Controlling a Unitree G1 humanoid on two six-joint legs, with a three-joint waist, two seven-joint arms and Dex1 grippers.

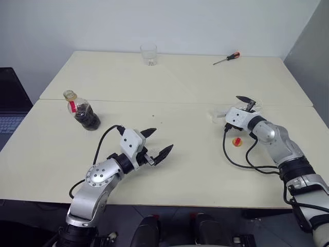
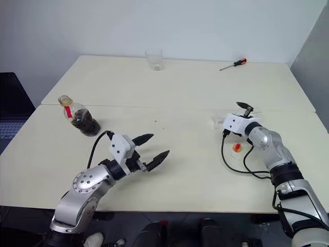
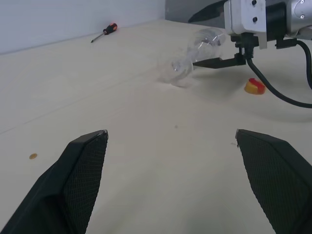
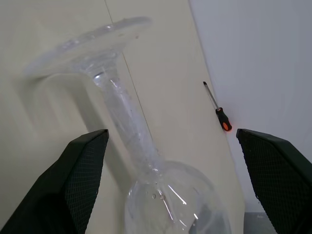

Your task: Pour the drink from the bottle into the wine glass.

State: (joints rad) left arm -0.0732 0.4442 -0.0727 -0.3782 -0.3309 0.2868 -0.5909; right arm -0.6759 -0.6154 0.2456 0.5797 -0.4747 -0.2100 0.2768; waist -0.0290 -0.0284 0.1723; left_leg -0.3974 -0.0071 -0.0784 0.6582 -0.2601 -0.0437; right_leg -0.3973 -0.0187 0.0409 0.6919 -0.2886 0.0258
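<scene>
Clear glass is the hard part to read: the wine glass (image 4: pixel 131 146) lies on its side on the table (image 1: pixel 180 87) at my right, foot toward the middle, bowl toward my right claw (image 4: pixel 170 180), and from the head view it nearly vanishes behind my wrist. That claw stands wide open with the stem and bowl between its fingers (image 4: pixel 73 175), gripping nothing (whether a finger brushes the glass I cannot tell). My left claw (image 1: pixel 160 144) is also spread wide and empty, hovering over bare table near the front edge. The bottle (image 1: pixel 81 110) stands upright at far left, uncapped, with the dark drink (image 1: pixel 88 121) low in its body. Its yellow-and-red cap (image 1: pixel 237 141) sits beside my right forearm. A tumbler (image 1: pixel 148 54) and a screwdriver (image 1: pixel 226 58) rest at the far edge.
</scene>
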